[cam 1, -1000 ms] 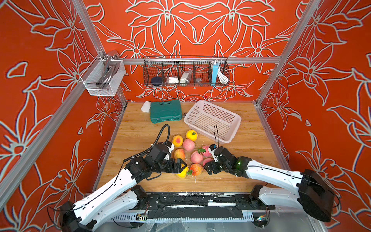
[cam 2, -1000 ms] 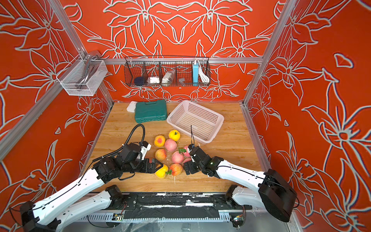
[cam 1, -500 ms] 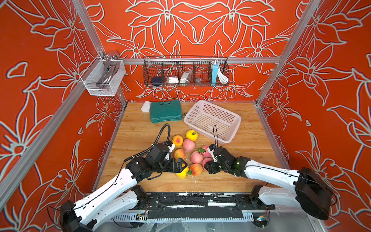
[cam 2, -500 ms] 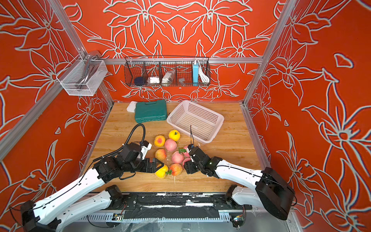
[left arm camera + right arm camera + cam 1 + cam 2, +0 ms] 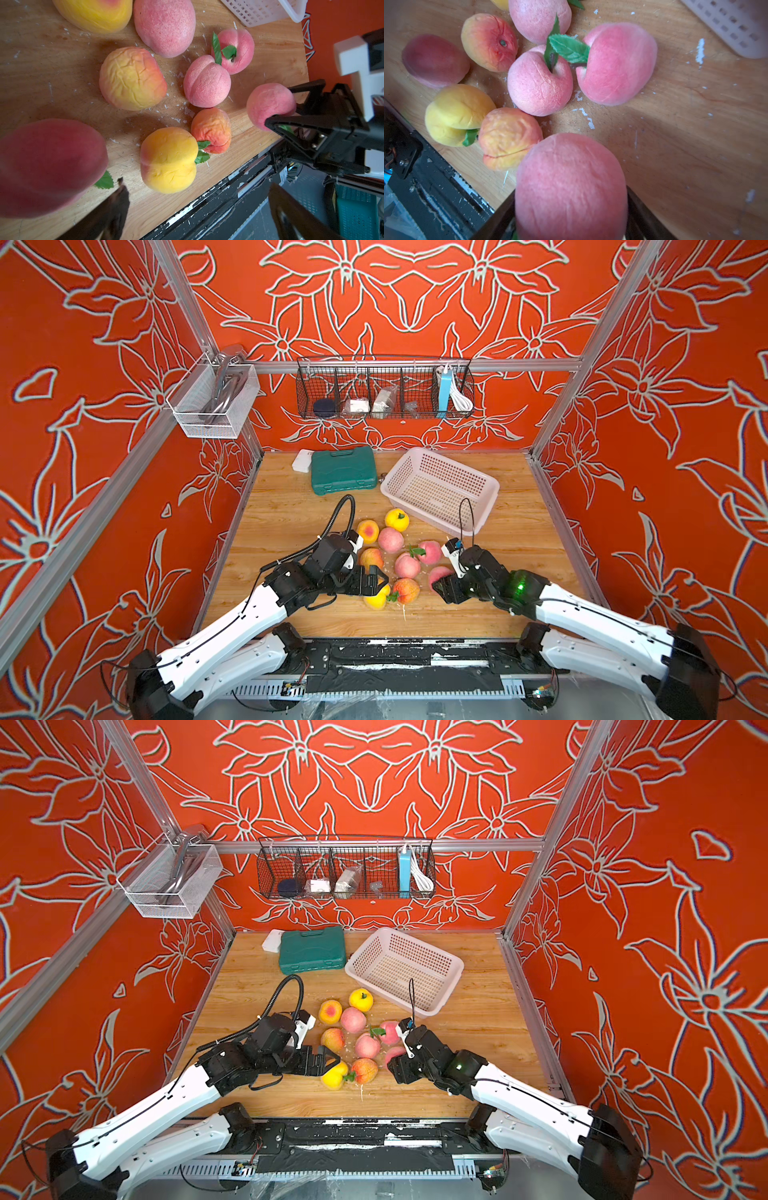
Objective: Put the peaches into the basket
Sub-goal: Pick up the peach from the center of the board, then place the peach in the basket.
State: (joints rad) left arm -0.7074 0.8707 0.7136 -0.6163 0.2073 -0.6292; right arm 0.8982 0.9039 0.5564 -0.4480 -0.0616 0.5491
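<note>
The wooden table (image 5: 291, 506) carries the basket (image 5: 397, 479) at back right. It sits mouth up and empty, its long axis slanting from back-left to front-right. Labels on the items in the wall rack (image 5: 384, 387) are too small to read. The right gripper (image 5: 280, 106) is clenched around a pink peach (image 5: 268, 104), a bit of green leaf showing at its palm-side end. The left gripper (image 5: 377, 581) gapes wide above a yellow peach (image 5: 376, 599), holding nothing. The other peaches (image 5: 390, 540) cluster on the table between the arms, in front of the basket.
</note>
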